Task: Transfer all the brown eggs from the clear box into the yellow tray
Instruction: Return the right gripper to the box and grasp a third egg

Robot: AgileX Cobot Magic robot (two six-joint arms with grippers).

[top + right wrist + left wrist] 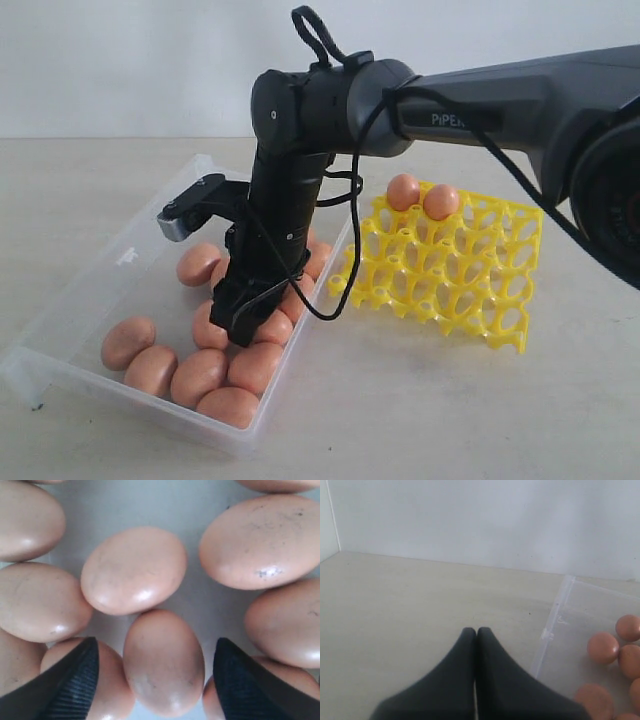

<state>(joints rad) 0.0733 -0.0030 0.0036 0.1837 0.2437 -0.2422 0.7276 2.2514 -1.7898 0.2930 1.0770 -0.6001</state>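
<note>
The brown eggs (198,375): smooth ovals, reddish-tan, glossy, some with faint dark specks. Most lie clustered in the clear box (70,335), many touching. Two more sit side by side in cups along the far edge of the yellow tray (470,290). Right gripper (156,652) spread wide, low among the boxed eggs, one finger either side of a single egg. Left gripper (476,632) pressed together over the table (395,610), beside the box. The arm (540,95) reads "PiPER" in pale letters.
</note>
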